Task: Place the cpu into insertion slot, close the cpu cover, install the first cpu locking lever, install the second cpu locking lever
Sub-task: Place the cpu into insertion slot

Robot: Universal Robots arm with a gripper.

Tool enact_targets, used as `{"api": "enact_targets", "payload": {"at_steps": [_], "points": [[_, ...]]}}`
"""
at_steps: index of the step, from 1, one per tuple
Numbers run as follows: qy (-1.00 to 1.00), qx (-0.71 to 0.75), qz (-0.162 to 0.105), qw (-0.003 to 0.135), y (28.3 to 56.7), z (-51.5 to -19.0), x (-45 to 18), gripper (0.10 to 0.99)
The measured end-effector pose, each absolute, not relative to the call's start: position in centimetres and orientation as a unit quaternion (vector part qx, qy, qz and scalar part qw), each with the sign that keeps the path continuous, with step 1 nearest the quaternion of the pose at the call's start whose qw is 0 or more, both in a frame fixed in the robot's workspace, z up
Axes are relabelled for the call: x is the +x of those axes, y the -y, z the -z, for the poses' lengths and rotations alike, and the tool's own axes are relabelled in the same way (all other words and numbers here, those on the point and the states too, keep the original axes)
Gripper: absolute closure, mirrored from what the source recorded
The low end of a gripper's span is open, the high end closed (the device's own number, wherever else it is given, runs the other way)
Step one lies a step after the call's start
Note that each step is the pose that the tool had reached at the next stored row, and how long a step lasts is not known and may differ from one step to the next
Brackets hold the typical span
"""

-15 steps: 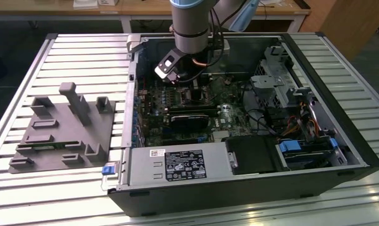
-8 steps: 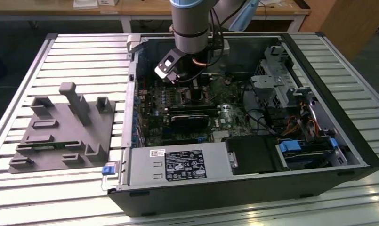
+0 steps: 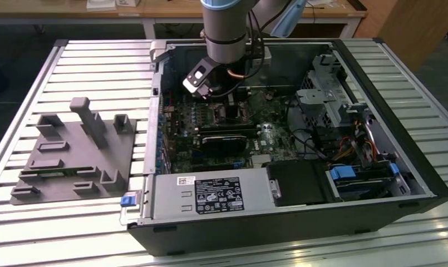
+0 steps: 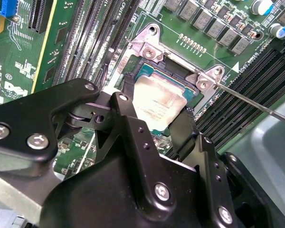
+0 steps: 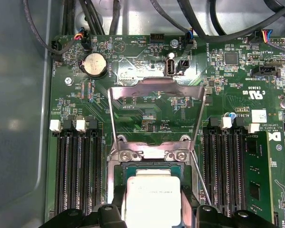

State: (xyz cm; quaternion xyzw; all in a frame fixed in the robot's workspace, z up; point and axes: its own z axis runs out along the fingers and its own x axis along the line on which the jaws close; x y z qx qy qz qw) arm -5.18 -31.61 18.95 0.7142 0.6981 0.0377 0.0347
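On the exterior view's left, a gray fixture plate (image 3: pixel 75 150) lay on the slatted surface (image 3: pixel 97 67). Just beside it stood the open computer case (image 3: pixel 402 167), with the arm (image 3: pixel 225 28) reaching into it and the gripper (image 3: pixel 217 93) low over the green motherboard (image 3: pixel 208 119).

In both wrist views we saw the cpu (image 4: pixel 157 100) (image 5: pixel 152 199) sitting at the insertion slot (image 4: pixel 154 68), its pale metal face up. The black fingers (image 4: pixel 127 92) (image 5: pixel 118 197) were pressed against two opposite edges of the chip, clamped on it.

In the first wrist view, long black memory slots (image 5: pixel 78 175) ran along one side of the socket. The cpu cover (image 5: pixel 154 86) stood swung up and open beyond the chip, and through its window we saw the board behind. A thin wire locking lever (image 5: pixel 202 183) (image 4: pixel 256 105) angled away from the socket, unlatched, near the other bank of memory slots.
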Motion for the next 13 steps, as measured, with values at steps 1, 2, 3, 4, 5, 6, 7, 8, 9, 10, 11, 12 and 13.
{"api": "enact_targets", "payload": {"at_steps": [1,2,3,4,5,6,7,8,9,10,11,12,13], "points": [[-0.698,0.714,-0.038,0.035,31.61,-18.95,-5.18,0.545],[-0.698,0.714,-0.038,0.035,31.60,-18.94,-5.17,0.545],[-0.698,0.714,-0.038,0.035,31.59,-18.92,-5.16,0.533],[-0.698,0.714,-0.039,0.035,31.57,-18.88,-5.15,0.533],[-0.698,0.714,-0.039,0.035,31.58,-18.89,-5.16,0.475],[-0.698,0.714,-0.038,0.035,31.59,-18.91,-5.17,0.475],[-0.698,0.714,-0.038,0.035,31.60,-18.93,-5.18,0.475],[-0.698,0.714,-0.038,0.035,31.60,-18.93,-5.17,0.475],[-0.698,0.714,-0.038,0.035,31.60,-18.93,-5.18,0.475],[-0.698,0.714,-0.038,0.035,31.60,-18.97,-5.18,0.475],[-0.698,0.714,-0.038,0.035,31.61,-19.04,-5.18,0.475],[-0.698,0.714,-0.038,0.035,31.60,-19.16,-5.18,0.475],[-0.698,0.714,-0.038,0.035,31.60,-19.31,-5.18,0.475]]}}
